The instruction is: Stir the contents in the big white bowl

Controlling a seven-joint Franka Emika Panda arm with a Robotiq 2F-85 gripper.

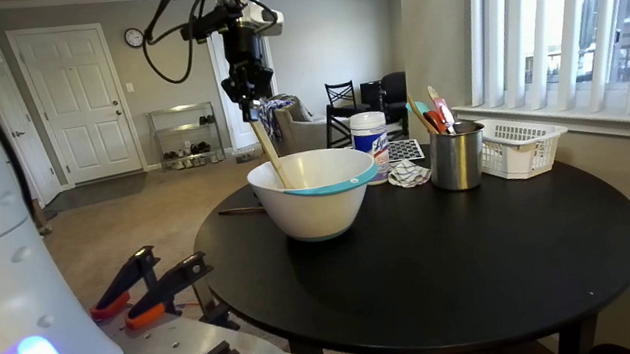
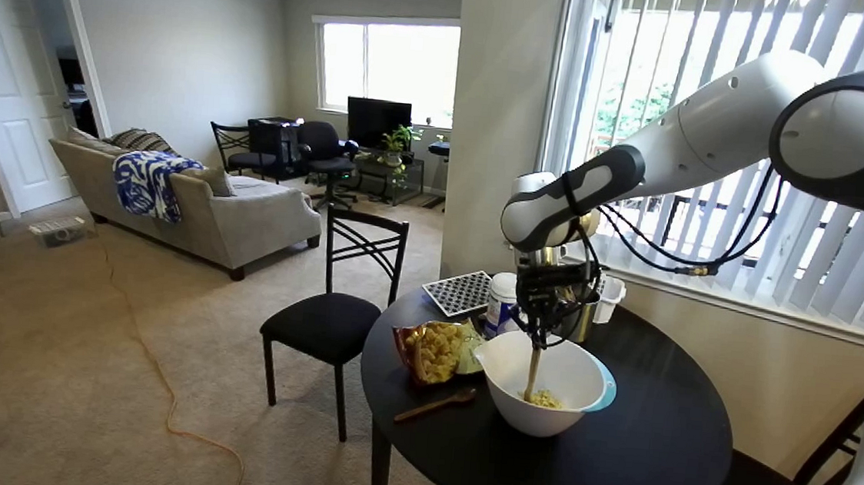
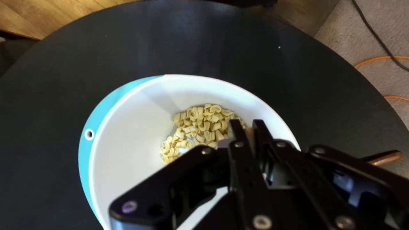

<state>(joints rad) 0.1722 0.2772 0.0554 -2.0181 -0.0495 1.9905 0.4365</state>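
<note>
The big white bowl [image 1: 321, 216], with a teal rim, stands on the black round table. Pasta pieces [image 3: 204, 126] cover part of its bottom, seen in the wrist view and as a small yellow patch in an exterior view. My gripper [image 1: 250, 115] points down above the bowl, shut on the upper end of a pale wooden utensil [image 1: 268, 149]. That utensil leans slightly, and its lower end reaches the pasta [image 2: 545, 399]. In the wrist view only a sliver of the wood [image 3: 251, 135] shows between the fingers; the rest is hidden behind them.
A dark wooden spoon [image 2: 434, 406] lies beside the bowl, near an open bag of yellow food [image 2: 439, 351]. Behind the bowl are a wipes canister [image 1: 371, 140], a crumpled cloth [image 1: 409, 174], a metal cup of utensils [image 1: 457, 162] and a white slatted basket [image 1: 526, 148].
</note>
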